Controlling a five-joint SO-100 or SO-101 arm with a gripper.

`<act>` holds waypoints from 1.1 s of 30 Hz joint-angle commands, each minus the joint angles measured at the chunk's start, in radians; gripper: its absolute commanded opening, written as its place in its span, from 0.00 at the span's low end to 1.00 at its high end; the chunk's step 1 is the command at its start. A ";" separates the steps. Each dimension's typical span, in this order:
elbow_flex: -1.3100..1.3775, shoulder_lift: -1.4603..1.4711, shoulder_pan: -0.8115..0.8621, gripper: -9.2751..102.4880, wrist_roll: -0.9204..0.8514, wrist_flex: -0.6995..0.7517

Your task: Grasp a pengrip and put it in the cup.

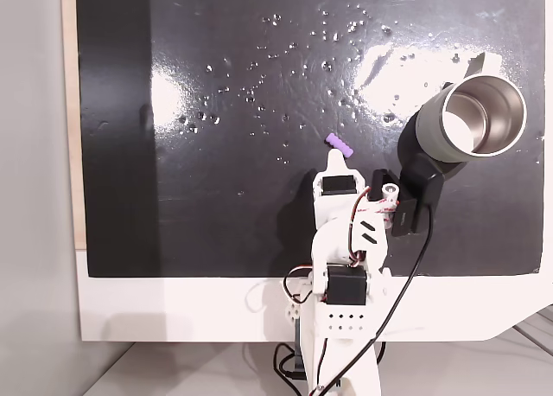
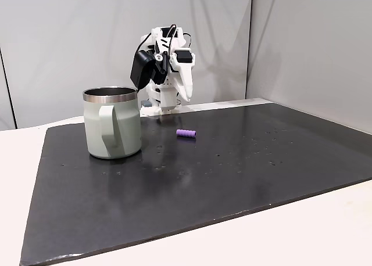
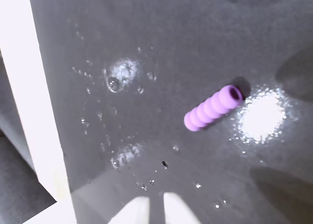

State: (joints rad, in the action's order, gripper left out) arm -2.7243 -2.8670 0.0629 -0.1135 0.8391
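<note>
The tool [image 3: 155, 204] hangs just above the dark mat [image 1: 216, 223], its 2 white fingertips [image 3: 134, 209] nearly together with only a thin slit between them, gripping nothing. The pengrip [image 3: 213, 108] lies on its side on the mat, a little ahead of the tips in the wrist view and off to the right, so it's outside that slit. That's the risk, I'd say: come down like this and the tips land beside it or nudge it, and a ribbed little cylinder will likely roll away. The jaws need to spread and line up across it first. In a fixed view the pengrip [image 1: 339, 144] sits around the mat's middle, just past the arm. The cup [image 1: 471, 119] stands upright near the mat's right edge, well apart; its shiny inside looks empty. Its rim is high, so a low carry could clip it.
</note>
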 commanded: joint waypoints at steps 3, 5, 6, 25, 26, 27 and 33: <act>0.175 0.158 0.031 0.08 -0.044 0.058; 0.219 0.227 0.054 0.08 -0.052 0.078; 0.244 0.272 0.061 0.08 -0.054 0.092; 0.655 0.904 0.061 0.24 0.084 0.256; 0.661 0.919 0.057 0.24 0.091 0.255; 0.667 0.936 0.054 0.24 0.097 0.253; 0.721 1.063 0.058 0.24 0.138 0.244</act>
State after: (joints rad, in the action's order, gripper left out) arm -2.0693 -1.8270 0.1166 0.0107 1.0922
